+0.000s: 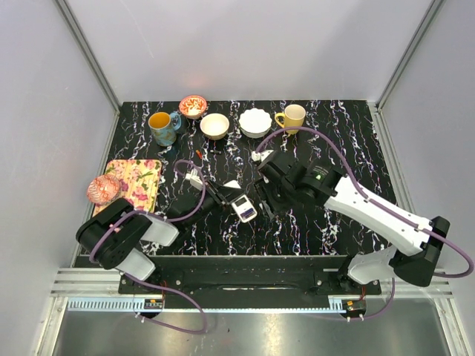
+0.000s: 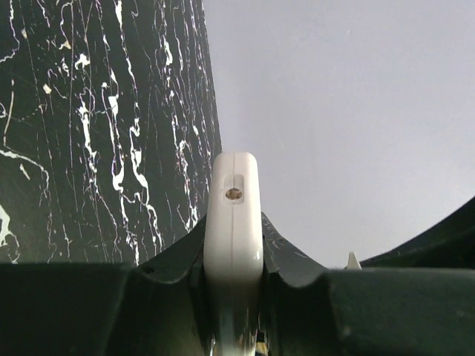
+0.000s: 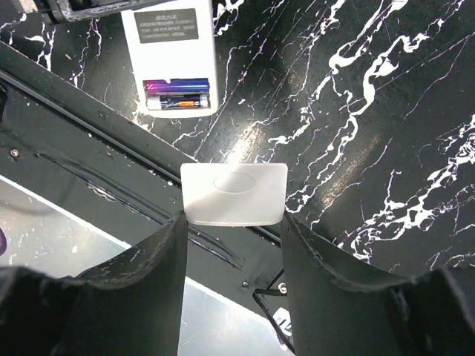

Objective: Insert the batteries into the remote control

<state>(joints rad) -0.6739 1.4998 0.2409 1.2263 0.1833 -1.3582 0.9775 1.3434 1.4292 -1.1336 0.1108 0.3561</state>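
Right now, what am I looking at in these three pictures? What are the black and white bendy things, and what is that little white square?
Those bendy things are two robot arms bolted to the near edge of a black marbled table. The big picture comes from a camera up above. The other two come from small cameras on each arm's wrist, looking past its jaws.

The left gripper is shut on the remote control, which you see end-on in the left wrist picture. The right wrist picture shows the remote's white back with its battery slot open and batteries inside.

The right gripper holds the little white square: it looks like the battery cover, not yet put back.

At the back of the table stand cups and bowls, like the yellow mug.
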